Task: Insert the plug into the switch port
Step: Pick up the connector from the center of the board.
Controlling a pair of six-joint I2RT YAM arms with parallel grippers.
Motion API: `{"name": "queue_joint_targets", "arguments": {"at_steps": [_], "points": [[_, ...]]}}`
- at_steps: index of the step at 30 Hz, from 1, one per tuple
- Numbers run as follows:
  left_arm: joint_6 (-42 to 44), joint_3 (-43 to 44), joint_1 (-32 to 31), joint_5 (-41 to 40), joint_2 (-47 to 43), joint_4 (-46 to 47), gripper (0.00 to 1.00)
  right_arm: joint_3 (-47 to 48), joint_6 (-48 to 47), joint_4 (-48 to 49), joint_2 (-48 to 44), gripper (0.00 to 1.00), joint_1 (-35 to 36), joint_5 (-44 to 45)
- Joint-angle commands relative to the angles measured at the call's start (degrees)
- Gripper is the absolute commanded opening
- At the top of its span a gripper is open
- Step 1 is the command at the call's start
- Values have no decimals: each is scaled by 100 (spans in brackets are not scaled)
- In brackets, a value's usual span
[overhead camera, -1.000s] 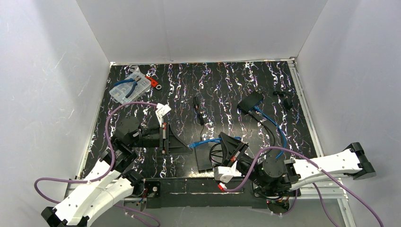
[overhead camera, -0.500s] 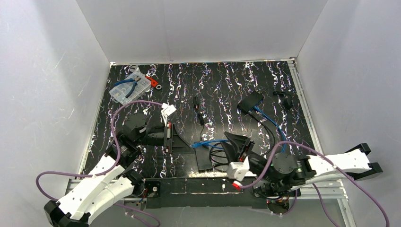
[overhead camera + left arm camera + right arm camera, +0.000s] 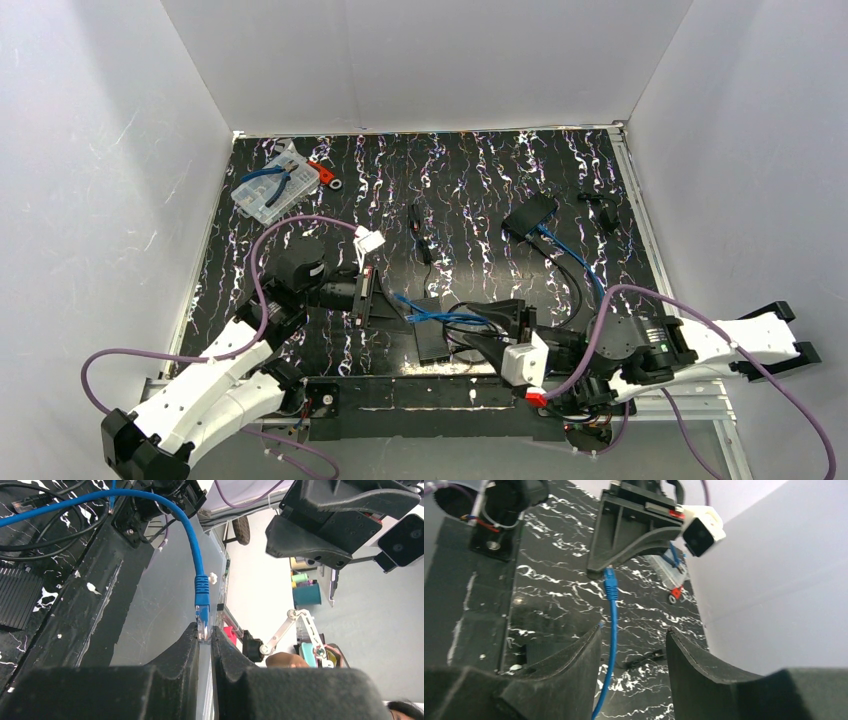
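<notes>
The left tool pinched the light, rigid plug over the surface. The right tool stood open around its limp blue cable. The plug's body, not its brittle clip, seemed the safest hold.

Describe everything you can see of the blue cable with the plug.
The blue cable is thin, round and flexible, with a smooth plastic jacket. It ends in a blue boot and a clear plastic plug. The left gripper is shut on the plug, pinching it between black fingertips. From there the cable curves away and passes between the open fingers of the right gripper, close to one finger; contact there is unclear.
</notes>
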Motion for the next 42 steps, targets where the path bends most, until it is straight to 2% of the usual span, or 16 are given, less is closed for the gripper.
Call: {"name": "queue_joint_targets", "arguments": {"at_steps": [1,7,14,21,29,42], "points": [[305,43,39,403,-50,-150,0,312,398,-142,167,57,380,-661],[451,12,36,553,-142,-302,0,425,776,60,555,57,-734,-1879],[478,-29,39,625,-218,-298,0,549,937,377,1056,57,-1386,-2802],[436,-93,38,639,-296,-276,0,519,1019,703,1348,53,-1651,-3191],[365,-126,39,638,-297,-186,0,513,1038,902,1538,46,-1793,-3286],[304,-163,39,638,-314,-139,0,410,1142,1103,1791,42,-2004,-3427]]}}
